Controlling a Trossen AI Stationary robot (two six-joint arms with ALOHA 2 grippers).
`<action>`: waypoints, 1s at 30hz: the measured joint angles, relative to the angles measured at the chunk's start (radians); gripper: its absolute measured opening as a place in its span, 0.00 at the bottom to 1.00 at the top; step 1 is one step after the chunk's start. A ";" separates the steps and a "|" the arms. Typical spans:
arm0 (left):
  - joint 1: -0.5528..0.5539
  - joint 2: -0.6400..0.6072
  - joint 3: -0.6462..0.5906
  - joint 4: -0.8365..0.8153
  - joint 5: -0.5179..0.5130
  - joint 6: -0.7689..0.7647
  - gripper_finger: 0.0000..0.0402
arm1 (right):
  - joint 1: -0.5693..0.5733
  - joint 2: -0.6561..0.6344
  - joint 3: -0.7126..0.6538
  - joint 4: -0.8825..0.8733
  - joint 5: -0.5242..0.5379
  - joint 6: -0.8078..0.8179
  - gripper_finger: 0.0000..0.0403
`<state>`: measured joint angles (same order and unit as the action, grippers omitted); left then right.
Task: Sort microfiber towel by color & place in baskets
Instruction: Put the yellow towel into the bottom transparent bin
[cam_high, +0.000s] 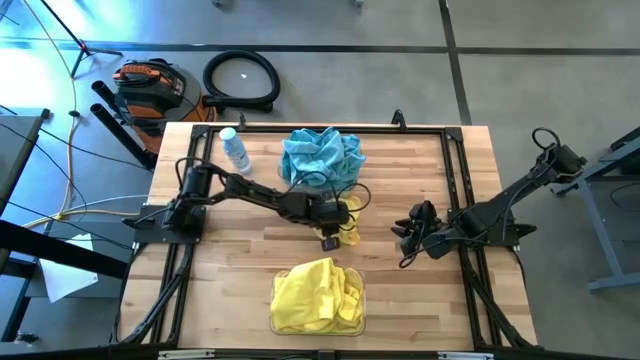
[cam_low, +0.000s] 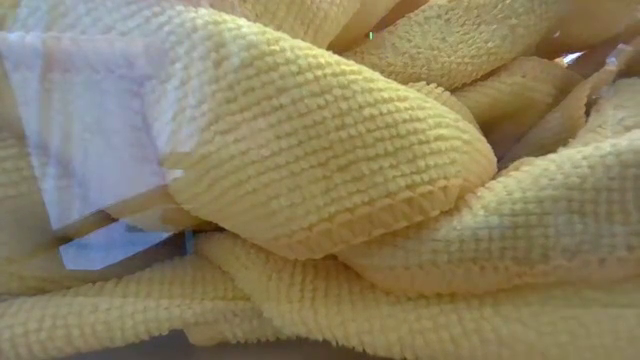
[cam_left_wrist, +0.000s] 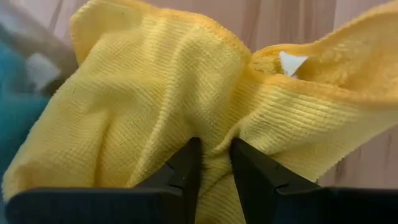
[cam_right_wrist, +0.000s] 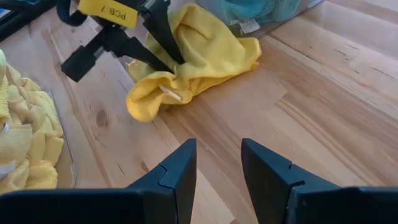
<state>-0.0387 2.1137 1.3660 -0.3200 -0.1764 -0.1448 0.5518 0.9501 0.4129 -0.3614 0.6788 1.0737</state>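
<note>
Left claw (cam_left_wrist: 214, 163) clamped on yellow cloth (cam_left_wrist: 155, 106), mid-worktop (cam_high: 430, 290), cloth lying on the wood just beside far bin (cam_high: 320, 160) heaped with teal cloths (cam_high: 322, 152). Near bin (cam_high: 318, 322) full of yellow cloths (cam_high: 315, 295). Right claw (cam_right_wrist: 217, 165) apart, empty, near, facing that cloth. Water bottle (cam_high: 235, 150) at far left.

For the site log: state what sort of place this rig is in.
Probably a workshop or lab, not a home: bare grey concrete floor, a shop vacuum with coiled hose behind the butcher-block table, and loose cables alongside.
</note>
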 joint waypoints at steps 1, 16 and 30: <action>0.000 0.008 0.004 -0.007 -0.003 0.007 0.19 | 0.000 0.000 0.000 0.001 0.000 0.000 0.31; -0.065 -0.204 -0.002 -0.124 -0.108 0.053 0.00 | 0.000 0.000 0.000 0.000 -0.002 0.000 0.31; -0.304 -0.533 -0.002 -0.164 -0.237 -0.006 0.00 | 0.000 0.001 -0.001 -0.016 -0.002 -0.001 0.31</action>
<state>-0.3426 1.5809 1.3643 -0.4845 -0.4134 -0.1507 0.5518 0.9508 0.4118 -0.3771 0.6769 1.0729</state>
